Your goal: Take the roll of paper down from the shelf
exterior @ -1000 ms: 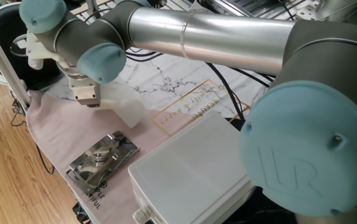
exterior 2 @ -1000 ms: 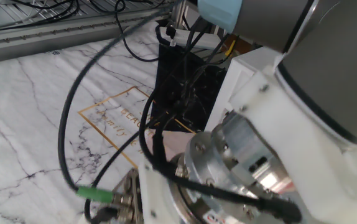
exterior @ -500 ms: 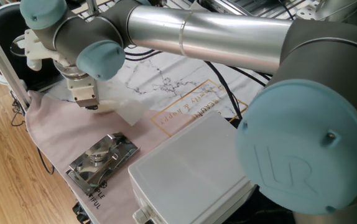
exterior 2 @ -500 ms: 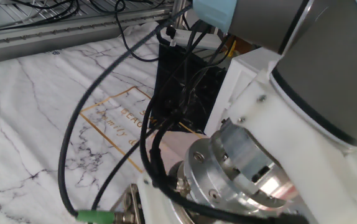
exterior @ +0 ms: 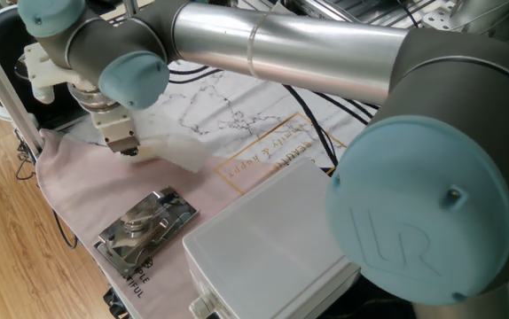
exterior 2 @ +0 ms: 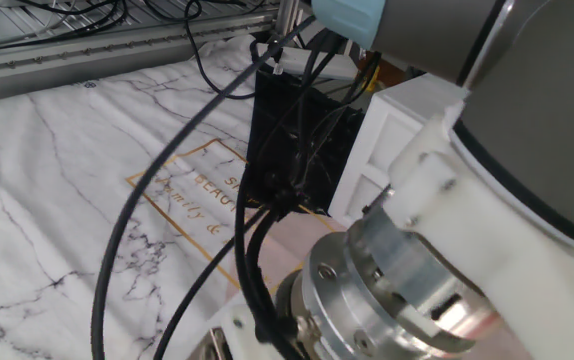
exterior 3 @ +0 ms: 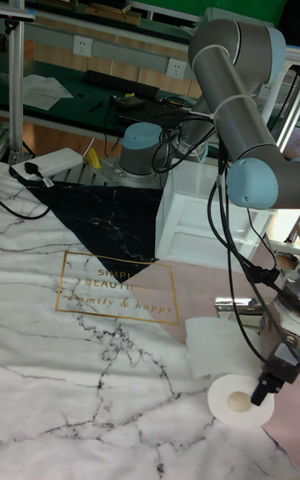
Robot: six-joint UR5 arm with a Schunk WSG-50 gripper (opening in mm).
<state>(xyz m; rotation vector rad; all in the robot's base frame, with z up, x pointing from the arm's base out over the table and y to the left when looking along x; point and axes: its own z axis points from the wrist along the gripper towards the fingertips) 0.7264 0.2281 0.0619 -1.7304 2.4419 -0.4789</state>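
In the tall fixed view the roll of paper (exterior 3: 239, 399) lies on the bench (exterior 3: 75, 380), its hollow core facing the camera and a loose sheet trailing behind it. The pincer (exterior 3: 268, 377) hangs at the roll's right edge, one dark finger (exterior 3: 263, 383) against it; how far it is open cannot be told. Behind the roll lies the shelf (exterior 3: 239, 306), flat on pink cloth (exterior: 77, 190). Beyond the shelf stands a white box (exterior 3: 208, 226).
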